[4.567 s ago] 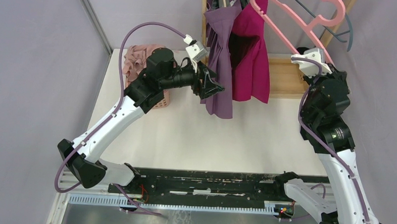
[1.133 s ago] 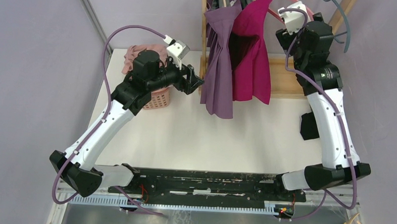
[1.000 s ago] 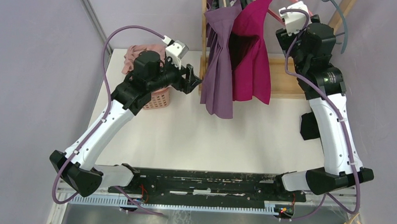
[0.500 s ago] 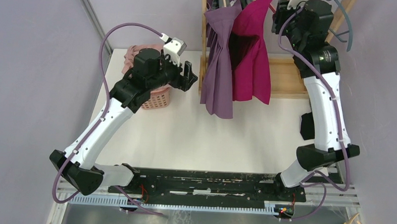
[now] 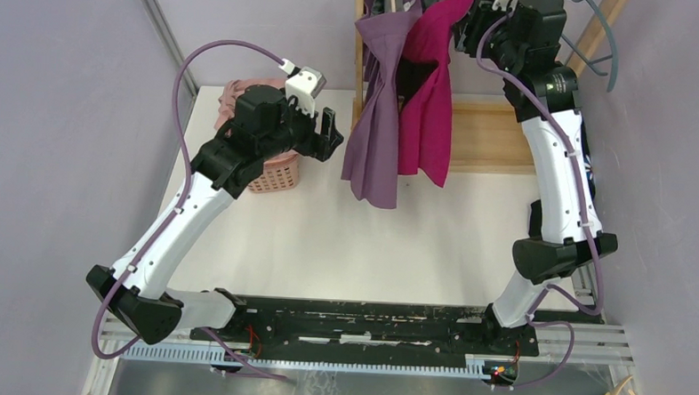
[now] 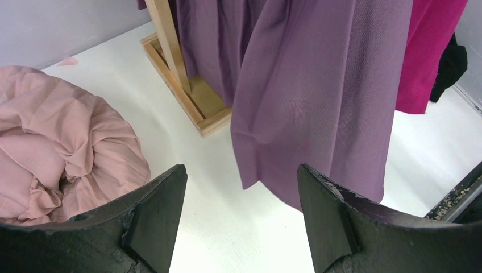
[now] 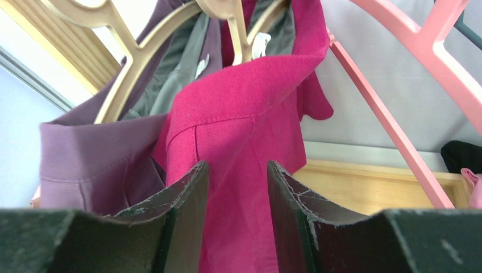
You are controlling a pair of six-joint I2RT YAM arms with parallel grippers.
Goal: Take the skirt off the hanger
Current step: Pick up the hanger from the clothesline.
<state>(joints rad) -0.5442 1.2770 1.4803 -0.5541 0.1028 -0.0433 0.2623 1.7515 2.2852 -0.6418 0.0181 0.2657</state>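
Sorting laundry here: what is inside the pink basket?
Crumpled pale pink cloth fills the basket. Whatever lies beneath the cloth is covered.

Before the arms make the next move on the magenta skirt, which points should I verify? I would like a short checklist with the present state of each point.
1. The left gripper is open and empty: ok.
2. The purple skirt hangs apart from the left gripper, not touched by it: ok.
3. Fabric of the magenta skirt lies between the fingers of the right gripper: ok.
4. The right gripper holds that fabric firmly: cannot tell.
5. The magenta skirt is off its hanger: not ok, it is still draped over it.
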